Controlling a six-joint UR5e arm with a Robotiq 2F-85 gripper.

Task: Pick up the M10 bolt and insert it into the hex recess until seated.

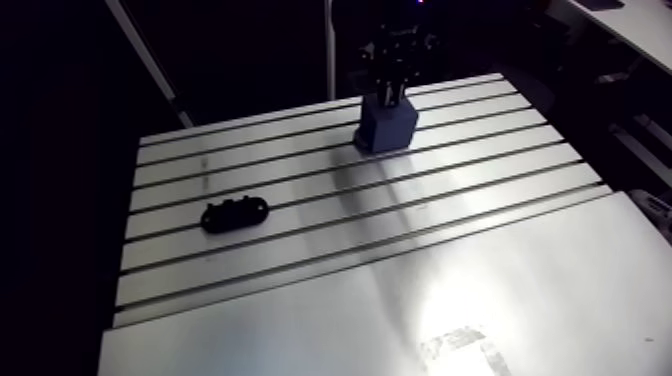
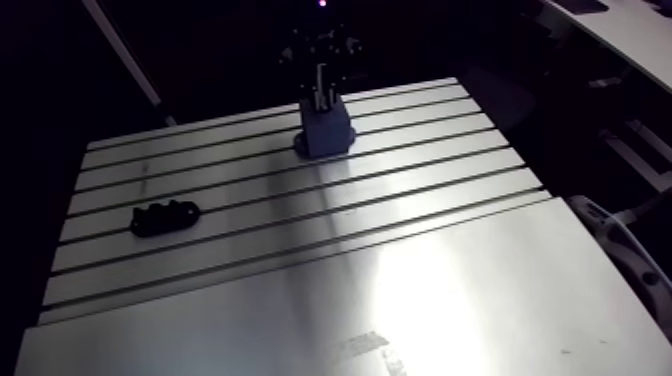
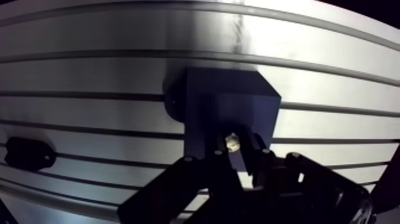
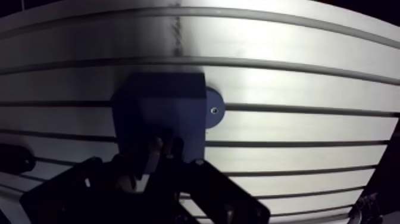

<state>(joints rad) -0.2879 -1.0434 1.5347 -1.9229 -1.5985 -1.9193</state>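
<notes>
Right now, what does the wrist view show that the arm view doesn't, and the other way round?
Only the wrist view: the bolt, its metallic tip held between the jaws over the blue block, and the screw hole in the block's round side tab. Only the arm view: the smooth plate beyond the slots, away from the block, with bright glare. Both: the blue block, the slotted table, and the black part lying apart from the block.

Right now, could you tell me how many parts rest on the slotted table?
2: the blue block under the gripper, which holds the bolt, and a black part lying apart to one side.
</notes>
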